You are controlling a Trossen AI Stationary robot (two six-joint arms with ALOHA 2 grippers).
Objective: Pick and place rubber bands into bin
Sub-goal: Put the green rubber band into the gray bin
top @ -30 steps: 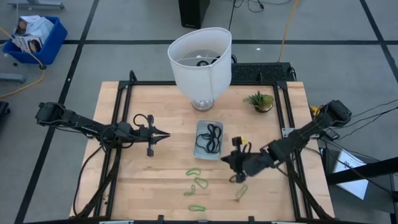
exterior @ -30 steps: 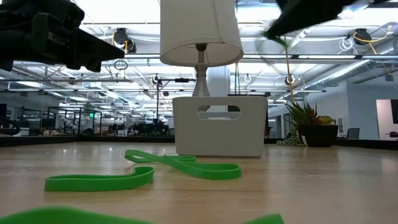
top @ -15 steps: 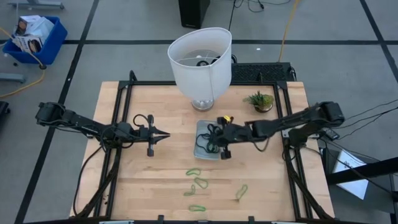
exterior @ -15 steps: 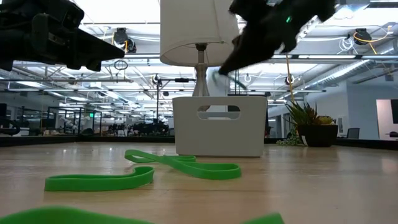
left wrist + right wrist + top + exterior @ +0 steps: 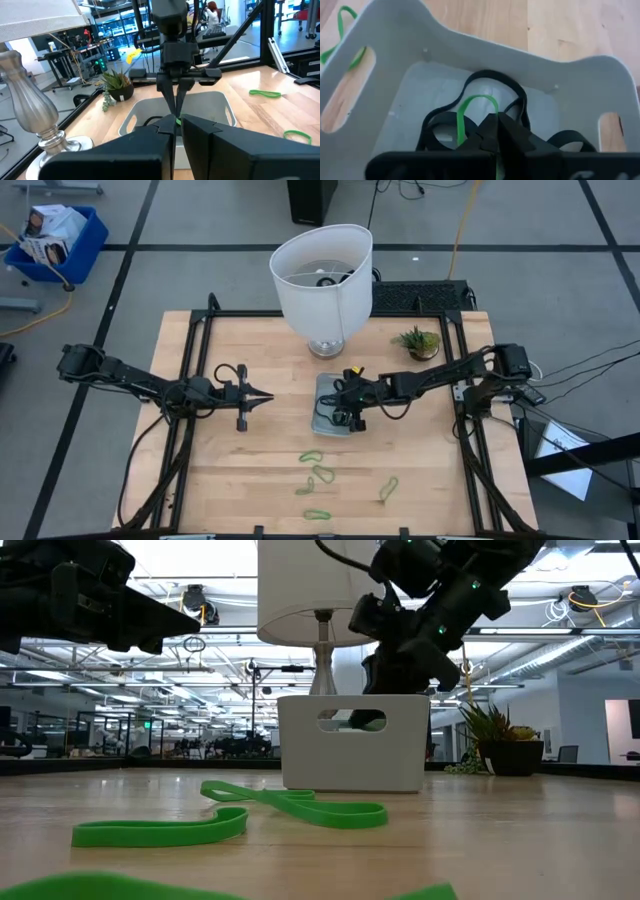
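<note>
1. Tabletop: you are looking at a wooden surface inside a black frame.

2. Lamp with white shade: it is standing at the middle of the tabletop's far edge.

3. Left gripper: it is hanging over the left half of the tabletop, well apart from the bin, fingers drawn together on nothing, tips pointing toward the bin.

4. Right gripper: it is reaching into the bin from the right edge's side, its fingers pinched together on a light-green rubber band, whose loop is lying over the black ones.

5. Bin: it is sitting near the tabletop's centre, just in front of the lamp's base.

6. Potted plant: it is standing toward the far right corner.

7. Black rubber bands: they are lying tangled on the bin's floor.

8. Loose green rubber bands: you are seeing five of them lying scattered near the tabletop's near edge, in front of the bin.
</note>
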